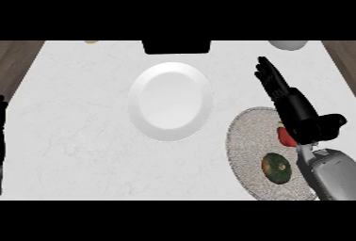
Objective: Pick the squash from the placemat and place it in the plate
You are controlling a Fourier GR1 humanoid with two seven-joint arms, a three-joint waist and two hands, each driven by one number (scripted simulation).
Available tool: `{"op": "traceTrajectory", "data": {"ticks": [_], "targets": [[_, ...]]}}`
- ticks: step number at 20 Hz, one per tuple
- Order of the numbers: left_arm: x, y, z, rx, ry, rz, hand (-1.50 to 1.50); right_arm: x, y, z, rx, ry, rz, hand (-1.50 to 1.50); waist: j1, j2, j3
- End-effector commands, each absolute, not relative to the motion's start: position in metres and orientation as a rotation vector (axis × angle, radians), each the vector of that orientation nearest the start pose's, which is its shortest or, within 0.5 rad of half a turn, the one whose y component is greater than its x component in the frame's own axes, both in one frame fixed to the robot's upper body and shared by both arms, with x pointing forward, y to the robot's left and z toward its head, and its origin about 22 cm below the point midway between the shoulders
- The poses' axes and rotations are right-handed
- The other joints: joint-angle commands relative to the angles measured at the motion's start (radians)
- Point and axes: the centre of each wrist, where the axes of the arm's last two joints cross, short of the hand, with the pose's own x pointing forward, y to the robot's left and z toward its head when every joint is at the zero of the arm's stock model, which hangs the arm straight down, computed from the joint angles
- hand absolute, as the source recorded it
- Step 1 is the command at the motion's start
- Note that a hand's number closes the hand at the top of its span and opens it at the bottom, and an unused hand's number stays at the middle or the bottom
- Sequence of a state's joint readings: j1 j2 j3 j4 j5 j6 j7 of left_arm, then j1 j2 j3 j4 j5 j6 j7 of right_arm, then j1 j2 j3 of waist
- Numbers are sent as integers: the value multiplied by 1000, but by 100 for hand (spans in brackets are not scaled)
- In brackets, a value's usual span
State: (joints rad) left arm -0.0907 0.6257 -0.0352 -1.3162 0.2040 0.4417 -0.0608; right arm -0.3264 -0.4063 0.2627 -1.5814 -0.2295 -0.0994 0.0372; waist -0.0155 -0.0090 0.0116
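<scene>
**Right hand open above the placemat, squash lying on the mat**

The right hand (288, 101) stretches up and away from the lower right of the head view, its black fingers (268, 75) straight and held together, pointing toward the far edge of the surface. It grips nothing. Its thumb (332, 121) sticks out to the right side. The grey forearm (332, 175) comes in from the lower right corner and covers the right edge of the placemat (245, 141).

Just beside the wrist, partly hidden under it, a small red item (284, 135) lies on the placemat; what it is cannot be told. Nearer the view's lower edge, the squash (276, 168) rests on the same mat, dark green with a yellowish patch, apart from the fingers and just left of the forearm.

The placemat is a grey, speckled oval on the right side of the white surface (76, 136). To its left, near the middle, stands the white plate (170, 101), with nothing on it, well apart from the squash.

At the far edge sit a black block (176, 46), a pale rounded object (288, 44) and a small yellowish thing (92, 41), each cut off by the view.

The left hand (3, 141) shows only as a dark strip at the left edge; how its fingers stand cannot be told.
</scene>
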Motion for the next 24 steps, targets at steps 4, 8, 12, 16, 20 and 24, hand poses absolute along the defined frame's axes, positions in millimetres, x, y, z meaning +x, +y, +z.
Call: {"op": "traceTrajectory", "data": {"ticks": [4,8,12,16,20,24], "targets": [[287,330,70,438,-1709,-150,0,256,-156,85,584,-1821,731,150,8,2,-9],[289,309,64,300,-1690,-178,0,275,-195,113,-69,-1848,1288,150,-58,-39,-27],[294,289,93,162,-1754,-212,0,197,-172,-3,124,-1827,994,-150,-12,5,-7],[296,295,104,167,-1766,-228,0,179,-206,-29,223,-1950,697,-150,-4,10,-8],[310,268,104,156,-1740,-213,0,168,-212,-37,266,-2075,660,-150,-3,10,-10],[295,286,99,144,-1740,-213,0,182,-256,34,95,-2125,775,-150,2,5,-13]]}}
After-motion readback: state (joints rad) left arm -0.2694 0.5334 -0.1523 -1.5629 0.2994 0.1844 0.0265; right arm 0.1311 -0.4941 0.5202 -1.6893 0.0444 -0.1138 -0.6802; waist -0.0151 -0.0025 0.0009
